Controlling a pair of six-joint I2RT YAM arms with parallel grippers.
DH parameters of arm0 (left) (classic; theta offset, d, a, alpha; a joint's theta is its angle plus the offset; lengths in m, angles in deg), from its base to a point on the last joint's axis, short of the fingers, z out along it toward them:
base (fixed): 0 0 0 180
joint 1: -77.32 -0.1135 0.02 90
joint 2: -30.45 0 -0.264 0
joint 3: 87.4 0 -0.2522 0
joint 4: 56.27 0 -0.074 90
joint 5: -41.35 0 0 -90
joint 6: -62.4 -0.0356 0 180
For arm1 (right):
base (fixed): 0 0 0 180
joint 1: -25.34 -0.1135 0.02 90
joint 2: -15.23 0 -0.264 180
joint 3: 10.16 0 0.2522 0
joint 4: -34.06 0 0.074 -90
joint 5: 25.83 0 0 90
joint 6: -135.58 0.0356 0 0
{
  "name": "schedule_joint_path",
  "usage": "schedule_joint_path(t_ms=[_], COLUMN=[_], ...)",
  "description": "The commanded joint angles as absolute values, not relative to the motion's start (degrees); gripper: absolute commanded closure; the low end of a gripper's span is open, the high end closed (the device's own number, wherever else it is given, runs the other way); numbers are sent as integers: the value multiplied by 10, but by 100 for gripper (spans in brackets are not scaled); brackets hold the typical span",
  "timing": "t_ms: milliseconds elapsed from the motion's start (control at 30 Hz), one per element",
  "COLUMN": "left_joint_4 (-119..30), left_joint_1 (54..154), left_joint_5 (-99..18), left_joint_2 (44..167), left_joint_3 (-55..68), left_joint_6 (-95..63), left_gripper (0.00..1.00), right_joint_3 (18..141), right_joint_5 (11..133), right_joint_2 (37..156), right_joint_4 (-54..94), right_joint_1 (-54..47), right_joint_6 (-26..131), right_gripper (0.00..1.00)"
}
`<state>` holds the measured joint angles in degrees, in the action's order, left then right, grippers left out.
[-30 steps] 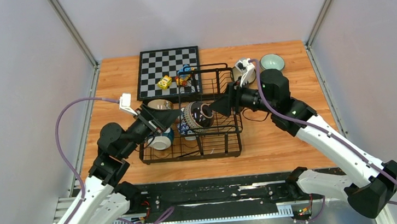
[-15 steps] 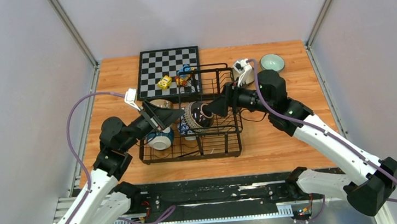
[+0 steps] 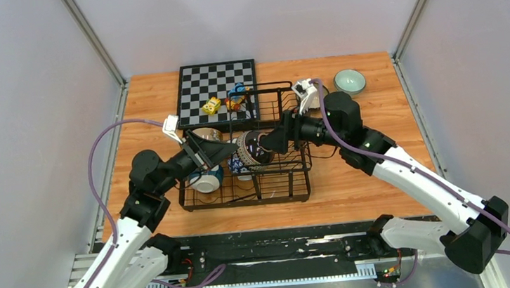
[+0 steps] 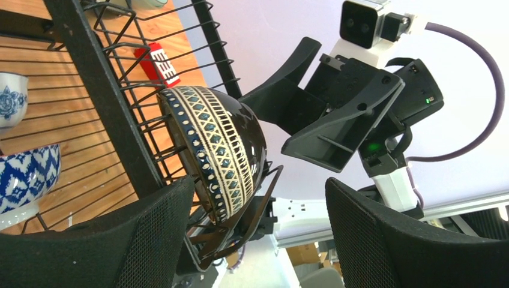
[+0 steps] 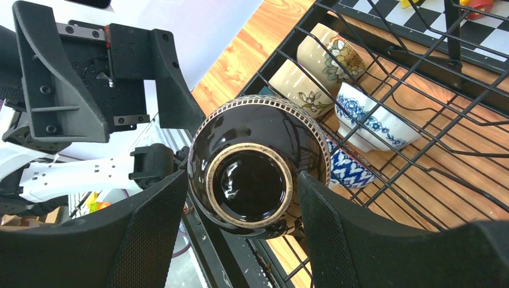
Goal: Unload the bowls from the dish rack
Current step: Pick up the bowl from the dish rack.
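Turned on its side above the dish rack (image 3: 247, 202), the dark bowl (image 5: 252, 162) is sitting directly between the left gripper (image 3: 228, 149) and the right gripper (image 3: 273, 141). The bowl is round glazed ceramic, glossy black. A cream band of diamond and dot patterning is running below its rim, and an unglazed tan ring is forming its foot. The foot is facing the right jaws; the open side is facing the left jaws.

The left jaws are standing apart, with the bowl just ahead of their tips. The right jaws are also standing apart and are flanking the bowl closely on both sides. Whether their pads (image 5: 150, 240) are pressing on it cannot be told. The pads are showing a fine black mesh texture.

The rack is thin black wire with a grid floor, resting on the wood-grain tabletop (image 3: 156, 104). Beyond the right jaws, a blue-and-white patterned bowl (image 5: 351, 165), a white bowl with blue flowers (image 5: 372, 120) and two beige flowered bowls (image 5: 327, 57) are lying in the rack. A small red piece (image 4: 159, 66) beyond the left jaws is bearing white characters that are not legible.
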<state>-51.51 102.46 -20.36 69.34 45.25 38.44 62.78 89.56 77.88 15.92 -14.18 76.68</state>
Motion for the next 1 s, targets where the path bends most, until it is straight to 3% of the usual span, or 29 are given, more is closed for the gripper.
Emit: schedule_joint_path(t_ms=[0, 967], left_joint_4=[-498, -656], left_joint_1=[1017, 1017], left_joint_5=[-191, -117], left_joint_2=[696, 768], left_joint_3=[464, 482], left_joint_6=[380, 454], left_gripper=[18, 24], right_joint_3=[617, 600], right_joint_5=[894, 902], right_joint_2=[782, 793], right_joint_4=[174, 197], right_joint_1=[-155, -160], right_joint_6=[770, 787], right_gripper=[30, 33])
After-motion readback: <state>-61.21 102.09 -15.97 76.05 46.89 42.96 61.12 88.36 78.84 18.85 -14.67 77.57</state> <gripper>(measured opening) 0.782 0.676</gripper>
